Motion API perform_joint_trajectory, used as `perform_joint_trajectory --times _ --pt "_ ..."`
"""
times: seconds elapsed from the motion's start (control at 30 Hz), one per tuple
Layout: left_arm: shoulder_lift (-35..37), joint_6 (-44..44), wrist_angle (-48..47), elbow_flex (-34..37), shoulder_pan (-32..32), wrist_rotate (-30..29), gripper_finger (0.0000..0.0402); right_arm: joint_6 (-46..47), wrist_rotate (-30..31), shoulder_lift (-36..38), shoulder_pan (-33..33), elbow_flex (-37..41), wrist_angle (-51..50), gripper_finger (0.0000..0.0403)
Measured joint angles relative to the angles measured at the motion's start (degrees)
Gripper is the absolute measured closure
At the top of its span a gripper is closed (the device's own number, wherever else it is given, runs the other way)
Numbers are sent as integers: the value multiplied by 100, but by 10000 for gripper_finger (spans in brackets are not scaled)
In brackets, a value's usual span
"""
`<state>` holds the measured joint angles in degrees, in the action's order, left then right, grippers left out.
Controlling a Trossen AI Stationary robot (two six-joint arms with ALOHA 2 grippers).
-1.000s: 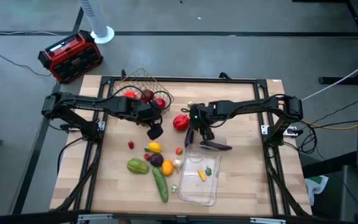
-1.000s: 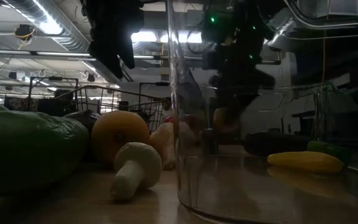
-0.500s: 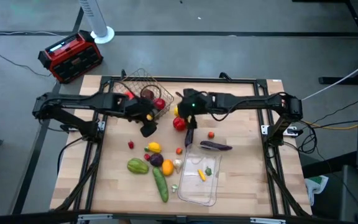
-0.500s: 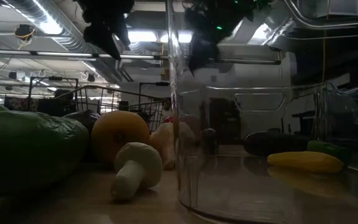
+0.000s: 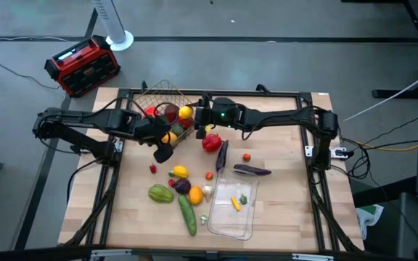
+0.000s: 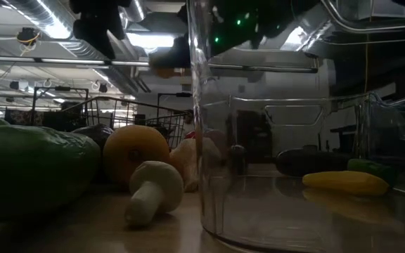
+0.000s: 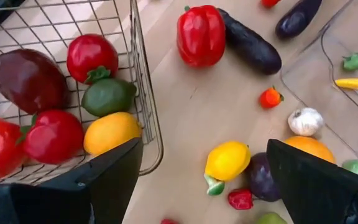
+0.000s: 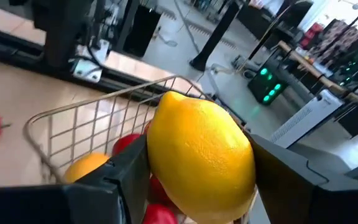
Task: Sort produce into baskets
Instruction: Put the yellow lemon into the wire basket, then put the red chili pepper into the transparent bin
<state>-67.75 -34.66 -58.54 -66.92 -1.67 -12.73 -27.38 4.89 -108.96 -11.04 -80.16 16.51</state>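
low view: green squash (image 6: pixel 27 176) cut by edge | clear tray (image 6: pixel 308 204) cut off right

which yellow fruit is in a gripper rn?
The lemon clamped in the right gripper, over the wire basket. The other lemon lies loose on the table.

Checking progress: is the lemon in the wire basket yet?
Not yet: right gripper holds the lemon above the basket.

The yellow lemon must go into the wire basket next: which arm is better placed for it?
The right arm. Its pincer is shut on the lemon above the wire basket. The left pincer is open and empty beside the basket.
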Motion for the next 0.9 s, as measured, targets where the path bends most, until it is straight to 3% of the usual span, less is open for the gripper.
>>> perform_joint_trajectory --times 0.27,0.47,0.73,0.9 --pt "-2 -228 -239 0 -228 4 66 -9 -44 -567 -71 0 345 166" --pt "-2 -1569 -989 0 -568 29 66 -9 -42 -724 -65 0 337 161" --pt "-101 -3516 -1426 48 -1229 39 66 -9 -42 -724 -65 -42 379 76" --pt "-146 -4796 -1243 616 -1623 22 66 -9 -40 -724 -62 -48 367 31"
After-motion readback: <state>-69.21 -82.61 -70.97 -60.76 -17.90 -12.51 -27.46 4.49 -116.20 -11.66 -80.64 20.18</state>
